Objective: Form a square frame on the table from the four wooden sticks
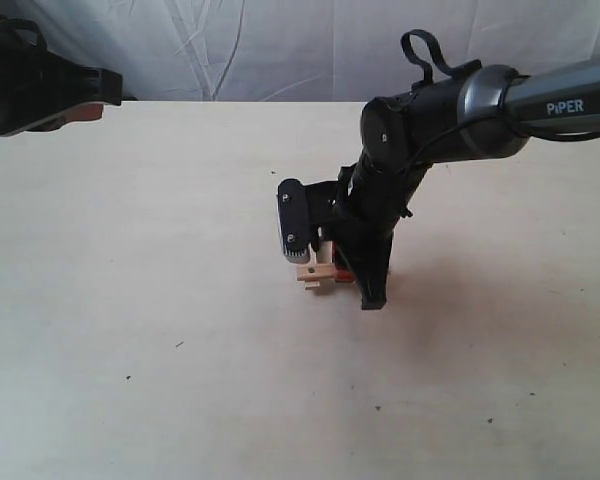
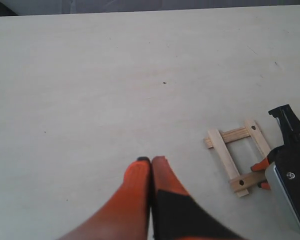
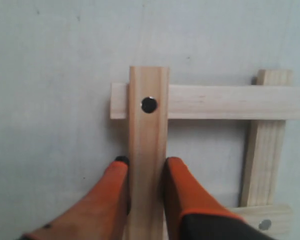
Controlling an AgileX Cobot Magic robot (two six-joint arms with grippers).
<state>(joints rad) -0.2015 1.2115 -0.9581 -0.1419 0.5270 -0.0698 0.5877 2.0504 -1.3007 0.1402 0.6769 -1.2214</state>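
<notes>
Right end effector [image 1: 330, 268] low over the middle of the counter [image 1: 130, 300] in the exterior view, pointed downward, fingertips at the small square frame [image 1: 315, 272], most of it hidden behind the black wrist [image 1: 375, 215]. Left end effector [image 1: 90, 100] well apart in the view's upper left corner, jaw state unreadable from there.

From the left wrist view: left end effector [image 2: 151, 165] pressed fully together, orange fingers [image 2: 135, 185] touching, nothing between them, above bare counter [image 2: 90, 100]. Square frame [image 2: 225, 155] flat on the counter, four light-wood sticks overlapping at the corners, ends slightly protruding, right end effector [image 2: 261, 175] astride one stick.

From the right wrist view: right end effector [image 3: 147, 165] narrowed onto a holed stick [image 3: 149, 135], orange fingers [image 3: 182, 192] against its two long edges. Dark hole near that stick's end, directly over the crossing with a plain stick [image 3: 225, 101]. Second plain stick [image 3: 262, 155] parallel to the gripped one, across the opening. Second holed stick [image 3: 270, 220] partly in view on the remaining side.
</notes>
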